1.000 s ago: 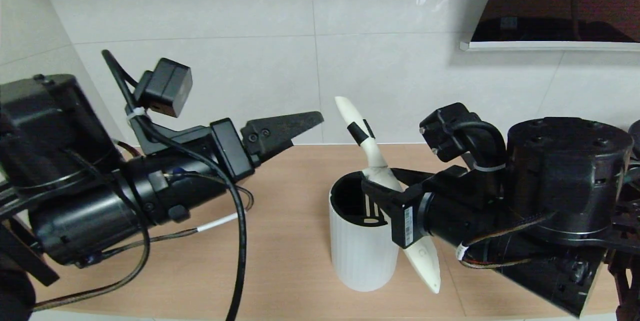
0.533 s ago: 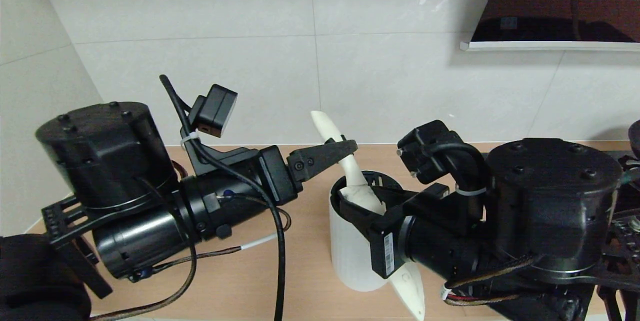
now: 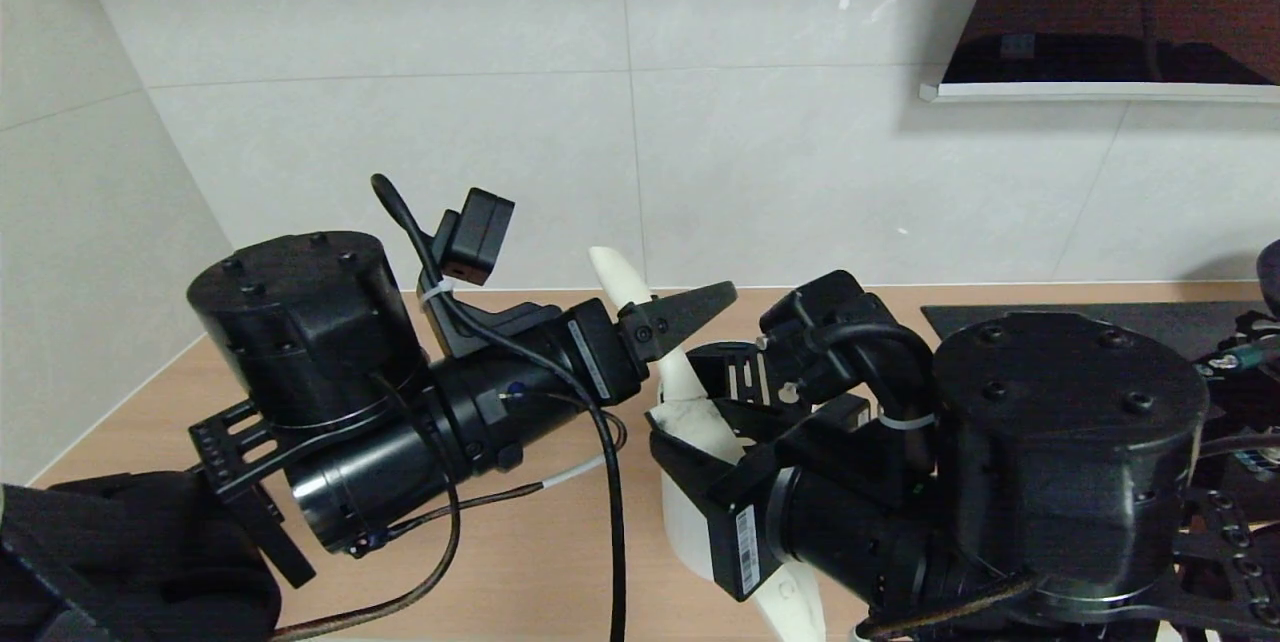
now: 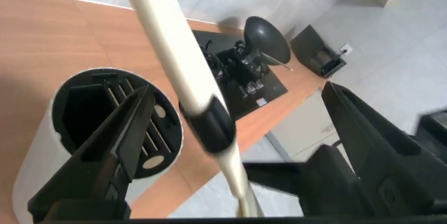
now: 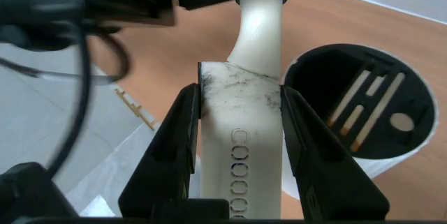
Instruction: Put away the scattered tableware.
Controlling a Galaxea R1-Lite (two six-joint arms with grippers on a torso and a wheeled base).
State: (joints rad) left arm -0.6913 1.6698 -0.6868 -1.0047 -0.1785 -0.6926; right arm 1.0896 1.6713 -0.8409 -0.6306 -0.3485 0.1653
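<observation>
Since a second ago, the left gripper (image 4: 237, 98) has swung in from the left. Its fingers now stand spread wide on either side of the cream-white knife, near its black band. The right gripper (image 5: 241, 147) has drawn nearer the head camera, pinching the knife's smudged blade, handle tilted up over the white cylindrical holder with a black slotted insert (image 4: 43, 151). The holder hasn't moved on the wooden counter (image 3: 560, 562). A black cooktop (image 3: 1000, 314) lies to the right. One knife, one holder, two grippers.
</observation>
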